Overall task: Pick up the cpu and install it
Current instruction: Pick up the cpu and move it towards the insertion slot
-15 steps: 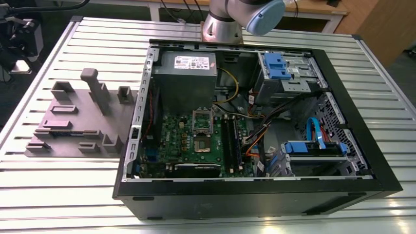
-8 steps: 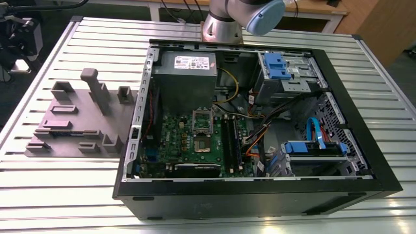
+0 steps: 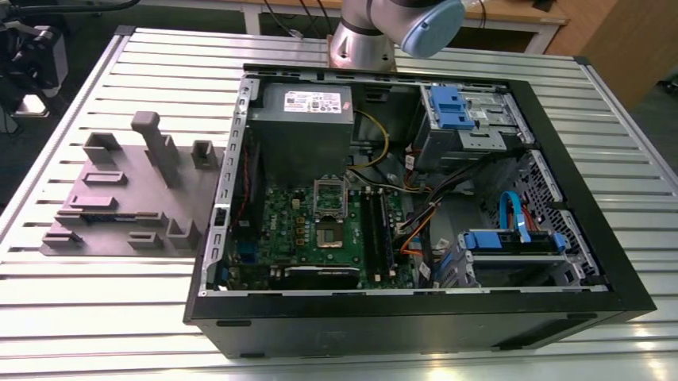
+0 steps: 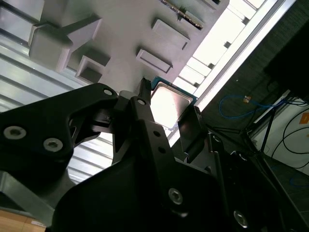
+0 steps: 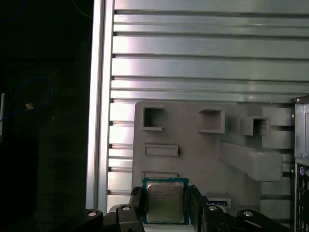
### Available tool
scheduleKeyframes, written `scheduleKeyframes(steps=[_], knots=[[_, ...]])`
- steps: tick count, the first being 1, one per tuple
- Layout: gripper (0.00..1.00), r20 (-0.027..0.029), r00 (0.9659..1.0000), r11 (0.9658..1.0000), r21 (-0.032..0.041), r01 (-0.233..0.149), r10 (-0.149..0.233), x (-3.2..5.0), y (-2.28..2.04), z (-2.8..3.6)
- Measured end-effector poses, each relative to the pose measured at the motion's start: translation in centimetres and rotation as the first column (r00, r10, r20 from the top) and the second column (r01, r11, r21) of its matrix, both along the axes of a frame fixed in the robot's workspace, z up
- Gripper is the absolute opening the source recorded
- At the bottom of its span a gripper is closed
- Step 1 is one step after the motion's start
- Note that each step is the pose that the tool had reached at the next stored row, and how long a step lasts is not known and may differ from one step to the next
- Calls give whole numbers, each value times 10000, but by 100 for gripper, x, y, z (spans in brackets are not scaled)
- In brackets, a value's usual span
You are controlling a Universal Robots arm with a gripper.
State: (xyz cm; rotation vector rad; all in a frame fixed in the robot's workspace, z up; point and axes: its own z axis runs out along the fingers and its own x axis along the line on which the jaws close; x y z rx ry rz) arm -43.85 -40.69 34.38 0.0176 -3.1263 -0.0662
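End effector (image 5: 165,194) closed narrow on the cpu (image 5: 166,203). One black finger (image 5: 136,205) bears on each of two opposite edges; the shiny metal top faces the camera and a thin greenish rim shows at the corners. The second wrist view shows the same grip, with the cpu (image 4: 170,102) bright with glare between the fingers. The chip looks level in the grip; no tilt evident. Behind it lies the mauve-grey tray (image 5: 193,159) with raised blocks and pockets, on the slatted metal worktop (image 5: 203,63). The tray reads small against the chip, so I judge the cpu is carried clear above it, not resting on it. In the exterior view the tray (image 3: 138,190) sits on the worktop at the exterior view's left, just beside the open computer case (image 3: 424,321), with the arm (image 3: 394,24) at the far edge. Inside the case is the motherboard (image 3: 302,238), its socket frame (image 3: 330,213) near the middle, on the near side of the grey power-supply box (image 3: 302,111). Step in hand, by my reading: pick-up done, install not yet begun, chip on the tray side and well apart from the socket. The install calls for squaring the chip's edges to the frame, matching its orientation and setting it down flat with little force. Whether the socket's retaining plate stands open, I cannot tell.
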Motion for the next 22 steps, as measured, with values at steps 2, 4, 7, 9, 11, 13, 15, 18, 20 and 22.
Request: scheduleKeyframes(steps=[2,4,7,9,11,13,15,18,20,22], knots=[[47,0,10000,10000,0,0,0,0,0,15],[47,2,10000,10000,1,0,0,0,0,28],[47,2,10000,10000,1,0,0,0,0,46],[47,4,10000,10000,3,0,0,0,0,50],[47,2,10000,10000,1,0,0,0,0,54],[47,2,10000,10000,1,0,0,0,0,76],[47,1,10000,10000,1,0,0,0,0,79],[47,2,10000,10000,1,0,0,0,0,82],[47,2,10000,10000,1,0,0,0,0,84],[47,1,10000,10000,1,0,0,0,0,88]])
